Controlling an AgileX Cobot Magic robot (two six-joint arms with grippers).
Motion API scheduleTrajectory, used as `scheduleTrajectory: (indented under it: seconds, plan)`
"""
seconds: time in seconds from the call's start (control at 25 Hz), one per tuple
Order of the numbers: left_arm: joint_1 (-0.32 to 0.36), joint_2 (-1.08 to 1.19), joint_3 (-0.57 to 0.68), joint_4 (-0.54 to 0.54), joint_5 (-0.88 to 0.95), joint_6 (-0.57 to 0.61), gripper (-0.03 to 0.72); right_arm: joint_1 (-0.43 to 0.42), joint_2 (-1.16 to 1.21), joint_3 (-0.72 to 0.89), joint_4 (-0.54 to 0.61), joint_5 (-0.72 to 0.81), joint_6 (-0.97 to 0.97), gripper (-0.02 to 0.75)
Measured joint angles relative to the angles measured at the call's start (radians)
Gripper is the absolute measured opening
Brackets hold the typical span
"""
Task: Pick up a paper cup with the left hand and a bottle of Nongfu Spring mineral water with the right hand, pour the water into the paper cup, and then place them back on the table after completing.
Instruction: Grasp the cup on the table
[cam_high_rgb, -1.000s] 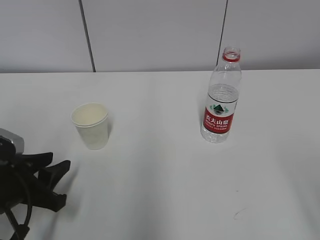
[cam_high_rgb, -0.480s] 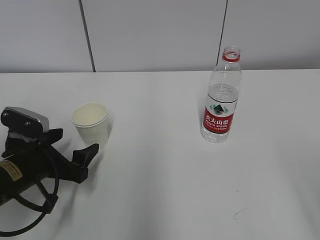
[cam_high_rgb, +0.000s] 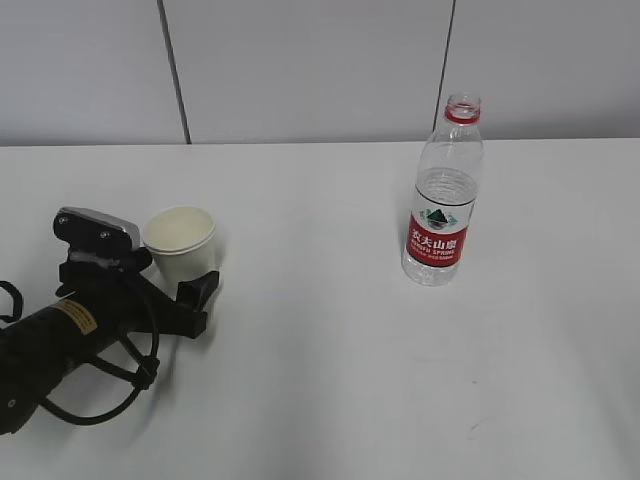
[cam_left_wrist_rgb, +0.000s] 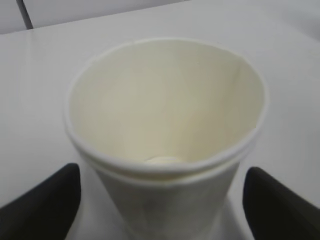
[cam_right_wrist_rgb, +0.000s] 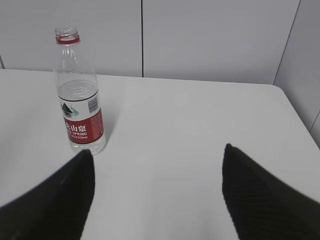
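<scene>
The left pincer stood released astride the empty paper cup, judged light and easily crushed, best gripped gently mid-wall; the right pincer was likewise released.

Behind everything I see a plain pale grey wall made of flat panels. On my exterior feed two thin dark seams split it: the left seam leans slightly, and the right seam leans the other way. The right wrist feed shows the same kind of wall, with one upright seam and a slanted one towards the edge. Low on the right of the exterior feed I can make out a faint grey scuff.
</scene>
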Motion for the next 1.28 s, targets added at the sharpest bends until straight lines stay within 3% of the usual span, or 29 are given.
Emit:
scheduleTrajectory:
  seconds: [0.48, 0.8, 0.96, 1.28]
  plan:
    - [0.000, 0.067, -0.092, -0.022, 0.000, -0.033, 0.581, 0.000, 0.000, 0.000, 0.000, 0.000, 0.000, 0.587]
    - [0.000, 0.067, -0.097, -0.026, 0.000, -0.034, 0.403, 0.000, 0.000, 0.000, 0.051, -0.084, 0.000, 0.587]
    - [0.000, 0.067, -0.097, -0.026, -0.001, -0.035, 0.386, 0.000, 0.000, 0.002, 0.128, -0.088, 0.000, 0.587]
    - [0.000, 0.067, -0.097, -0.025, -0.002, -0.036, 0.379, 0.000, 0.019, 0.002, 0.140, -0.102, 0.000, 0.587]
